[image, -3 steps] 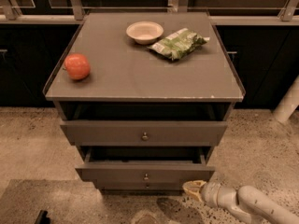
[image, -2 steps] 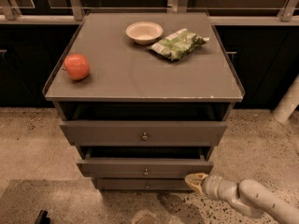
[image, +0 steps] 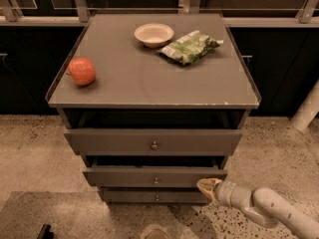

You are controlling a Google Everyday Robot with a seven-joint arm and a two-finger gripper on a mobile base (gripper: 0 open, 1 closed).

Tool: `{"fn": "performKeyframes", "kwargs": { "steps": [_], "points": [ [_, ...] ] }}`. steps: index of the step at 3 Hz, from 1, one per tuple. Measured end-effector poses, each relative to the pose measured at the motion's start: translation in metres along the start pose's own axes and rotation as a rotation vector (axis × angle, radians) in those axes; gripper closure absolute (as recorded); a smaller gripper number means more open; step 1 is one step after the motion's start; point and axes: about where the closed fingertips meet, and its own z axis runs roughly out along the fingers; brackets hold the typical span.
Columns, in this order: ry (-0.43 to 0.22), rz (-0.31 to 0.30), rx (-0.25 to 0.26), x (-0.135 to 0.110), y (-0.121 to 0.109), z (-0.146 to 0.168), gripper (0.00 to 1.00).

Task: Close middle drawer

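The middle drawer (image: pixel 149 176) is the second of three grey fronts in the cabinet, with a small round metal knob (image: pixel 155 181). It stands pulled out a little, with a dark gap above its front. The top drawer (image: pixel 152 142) above it is also pulled out. The bottom drawer (image: pixel 152 197) sits below it. My gripper (image: pixel 205 185) comes in from the lower right on a white arm. Its yellowish tip is at the right end of the middle drawer's front, touching or nearly touching it.
On the cabinet top (image: pixel 149 78) lie a red apple (image: pixel 81 71) at the left, a beige bowl (image: pixel 154 34) at the back and a green chip bag (image: pixel 190 46) to its right. Speckled floor (image: pixel 279 148) surrounds the cabinet. A white post (image: pixel 306 108) stands at the right.
My gripper has moved up to the middle drawer's right end. The middle drawer's front has slid inward, leaving a smaller gap.
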Motion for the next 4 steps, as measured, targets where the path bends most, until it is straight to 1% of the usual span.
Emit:
{"fn": "performKeyframes", "kwargs": {
  "steps": [1, 2, 3, 4],
  "points": [
    [-0.015, 0.008, 0.025, 0.000, -0.004, 0.009, 1.00],
    [-0.015, -0.014, 0.056, -0.015, -0.015, 0.013, 1.00],
    [-0.014, -0.040, 0.074, -0.028, -0.017, 0.011, 1.00],
    [0.013, -0.065, 0.022, -0.040, -0.013, 0.011, 1.00]
  ]
}}
